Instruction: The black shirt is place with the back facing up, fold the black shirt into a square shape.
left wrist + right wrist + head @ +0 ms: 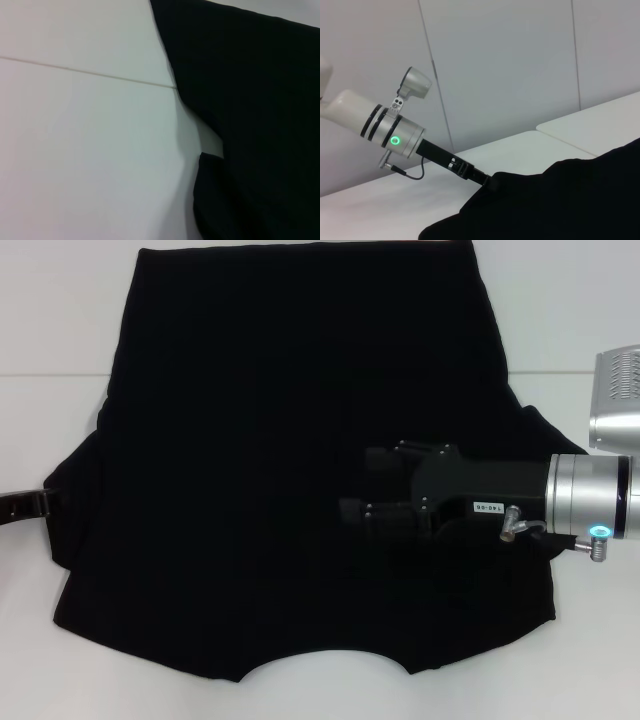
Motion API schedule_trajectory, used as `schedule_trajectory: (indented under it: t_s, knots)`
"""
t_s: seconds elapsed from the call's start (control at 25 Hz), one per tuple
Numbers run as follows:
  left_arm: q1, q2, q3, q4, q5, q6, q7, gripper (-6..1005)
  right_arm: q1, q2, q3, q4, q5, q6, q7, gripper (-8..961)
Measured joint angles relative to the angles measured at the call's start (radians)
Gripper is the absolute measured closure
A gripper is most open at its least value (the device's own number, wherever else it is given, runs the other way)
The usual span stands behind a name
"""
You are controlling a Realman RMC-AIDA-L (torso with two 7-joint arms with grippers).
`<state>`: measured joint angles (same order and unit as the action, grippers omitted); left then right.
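Across a white worktop (590,660) lies the large, soft, matte black short-sleeved cloth shirt (260,470), spread flat and filling most of the head view. Its curved neckline sits at the edge nearest the robot, and its straight hem lies at the far side. Both sleeves look partly folded or bunched inward at the sides. No lettering shows on the upper face.

From the right, the black right hand (368,502) on its silver cylindrical wrist reaches out over the right half of the shirt, fingers pointing toward the middle. Black fingers against black cloth — but they can be made out, spread wide apart.

At the shirt's left sleeve, the left hand (42,503) meets the cloth edge; in the right wrist view its tip disappears into a raised fold, so it seems to grip the fabric, though the fingers themselves are hidden.

Judging by its drape, the shirt is light, limp and easily wrinkled — it will sag and slide if lifted from one point. Best held at edges or corners: sleeve seams, shoulders or hem.
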<state>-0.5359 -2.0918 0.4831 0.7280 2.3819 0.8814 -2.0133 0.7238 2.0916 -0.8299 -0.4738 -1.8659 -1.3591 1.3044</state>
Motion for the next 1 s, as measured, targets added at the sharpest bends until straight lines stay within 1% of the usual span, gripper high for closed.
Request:
schedule_trajectory:
  t_s: [0.16,0.6,1.0]
  knots:
    - [0.003,-0.001,0.001,0.003,0.000,-0.003,0.006,774,-0.002,-0.001,0.000,0.000,0.007,0.000,0.000,41]
    - [0.008,-0.001,-0.006,0.017,0.000,-0.006,0.012,972,-0.001,0.000,0.000,0.009,0.036,0.016,-0.002,42]
    - [0.023,0.005,-0.064,0.042,-0.001,-0.007,0.018,972,0.002,0.003,-0.006,0.023,0.060,0.039,-0.001,41]
